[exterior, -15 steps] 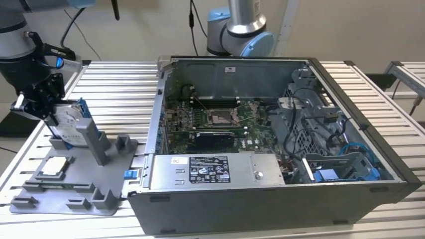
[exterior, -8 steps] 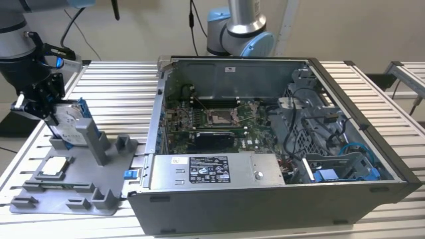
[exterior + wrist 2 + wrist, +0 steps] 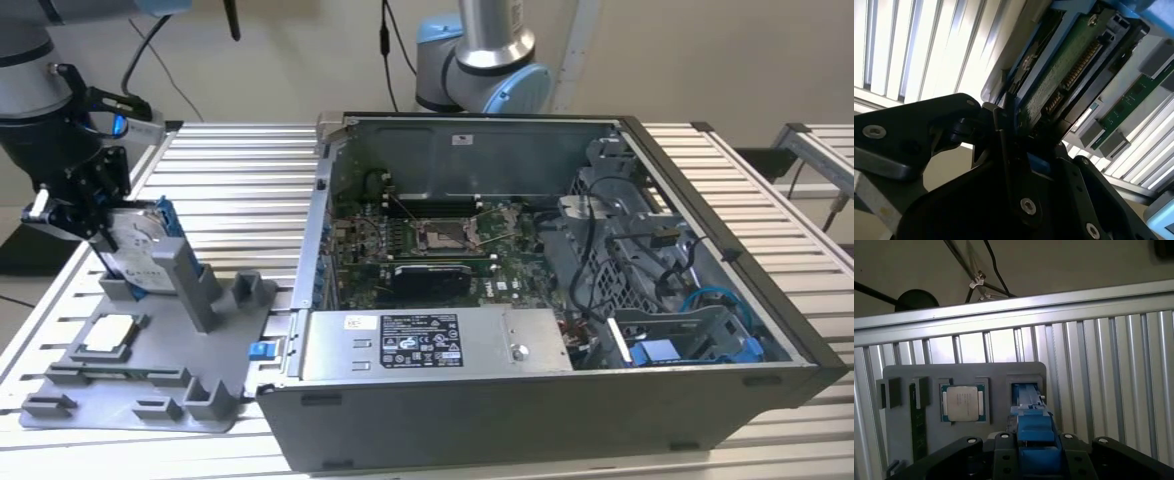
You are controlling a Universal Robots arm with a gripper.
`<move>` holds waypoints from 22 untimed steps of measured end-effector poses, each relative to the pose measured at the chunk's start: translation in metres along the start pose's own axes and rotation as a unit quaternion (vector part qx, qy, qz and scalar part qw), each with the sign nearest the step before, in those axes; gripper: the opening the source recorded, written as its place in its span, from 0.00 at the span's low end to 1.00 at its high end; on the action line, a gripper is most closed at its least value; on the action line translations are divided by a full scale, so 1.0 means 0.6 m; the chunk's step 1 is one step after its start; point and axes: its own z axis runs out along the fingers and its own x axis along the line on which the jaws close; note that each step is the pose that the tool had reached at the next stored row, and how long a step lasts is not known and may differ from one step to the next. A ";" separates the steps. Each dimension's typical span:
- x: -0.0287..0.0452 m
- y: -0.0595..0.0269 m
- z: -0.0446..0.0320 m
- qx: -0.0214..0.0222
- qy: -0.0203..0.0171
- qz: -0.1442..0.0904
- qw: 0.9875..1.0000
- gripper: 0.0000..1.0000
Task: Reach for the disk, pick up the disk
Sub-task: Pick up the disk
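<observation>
The tool (image 3: 104, 215) is clamped on the disk (image 3: 138, 243), gripping it by its upper end with one black finger on either flat side. In the second wrist view the tool (image 3: 1029, 132) closes on the disk's (image 3: 1064, 70) edge, where the green circuit board, the connector row and the bright blue bracket show. In the first wrist view the blue bracket of the disk (image 3: 1035, 427) sits between the tool's (image 3: 1037, 445) fingers and runs down into a slot of the grey fixture (image 3: 899, 375).

The disk stands upright on edge at the far end of that grey fixture (image 3: 147, 385), just beside a tall grey post (image 3: 180, 275). I cannot tell whether its lower edge rests in the slot or is a little clear of it. Nearer the camera on the fixture lies a small square silver chip (image 3: 110, 335) in its own recess; it shows in the first wrist view (image 3: 964, 402) too, beside a green memory module (image 3: 913, 422).

The fixture lies on the slatted metal worktop (image 3: 254, 190). To the exterior view's right of it stands an open computer case (image 3: 534, 400) with its motherboard (image 3: 427, 240) and silver power supply (image 3: 427, 345) exposed.
</observation>
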 end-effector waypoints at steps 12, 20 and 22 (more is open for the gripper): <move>0.000 0.000 -0.004 0.000 0.000 0.000 1.000 0.00; 0.000 0.001 -0.033 0.000 0.000 -0.002 1.000 0.00; 0.000 0.001 -0.042 0.000 0.000 -0.007 1.000 0.00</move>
